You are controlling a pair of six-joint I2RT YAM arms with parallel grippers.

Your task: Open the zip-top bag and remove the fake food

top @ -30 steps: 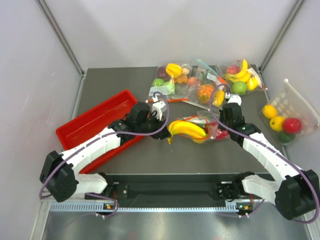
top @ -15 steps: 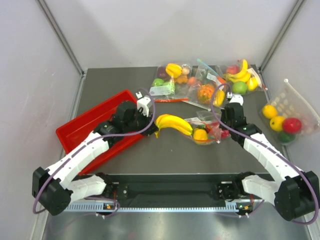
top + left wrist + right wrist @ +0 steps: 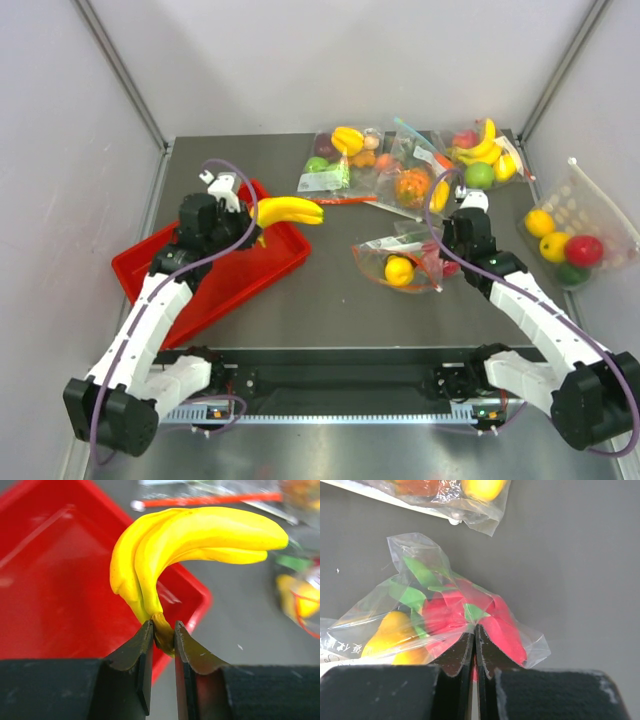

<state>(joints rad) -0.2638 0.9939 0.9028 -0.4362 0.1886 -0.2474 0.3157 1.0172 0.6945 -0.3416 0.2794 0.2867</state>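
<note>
My left gripper (image 3: pixel 253 222) is shut on the stem of the yellow banana (image 3: pixel 289 209) and holds it above the right corner of the red tray (image 3: pixel 205 270); in the left wrist view the banana (image 3: pixel 200 535) curves up and right from my gripper (image 3: pixel 163 632). The clear zip-top bag (image 3: pixel 405 255) lies mid-table with a yellow-orange fruit (image 3: pixel 399 270) and a pink-red dragon fruit (image 3: pixel 432 262) inside. My right gripper (image 3: pixel 452 258) is shut on the bag's plastic at its right end; in the right wrist view the gripper (image 3: pixel 475 635) pinches the film beside the dragon fruit (image 3: pixel 470 612).
Several other clear bags of fruit (image 3: pixel 400 165) lie at the back of the table. A dotted pouch with a white cord (image 3: pixel 575 235) holds fruit at the right edge. Walls close in on three sides.
My left gripper has pulled the banana out of the bag and carried it left and back to above the red tray. The right gripper has stayed on the bag.
</note>
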